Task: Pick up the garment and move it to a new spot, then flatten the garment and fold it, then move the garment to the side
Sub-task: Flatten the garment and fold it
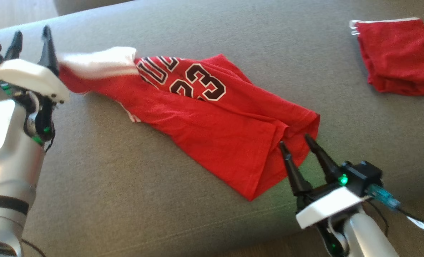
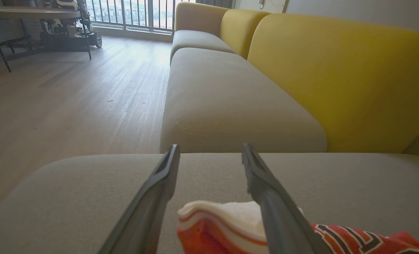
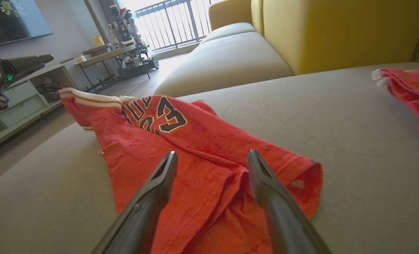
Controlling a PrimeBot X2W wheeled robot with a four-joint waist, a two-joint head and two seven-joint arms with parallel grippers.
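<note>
Left claw [image 1: 32, 35] stands spread beside the white-trimmed end of the jersey [image 1: 212, 125], seemingly clear of it; right claw [image 1: 295, 141] is spread at the hem. Pinch both ends, then draw them taut.

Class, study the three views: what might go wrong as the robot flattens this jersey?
The jersey lies bunched in overlapping layers at the right pincer; closing may catch several layers and leave creases. Its white-trimmed end sits by the open left pincer near the cushion edge; a tug might drag it off.
</note>
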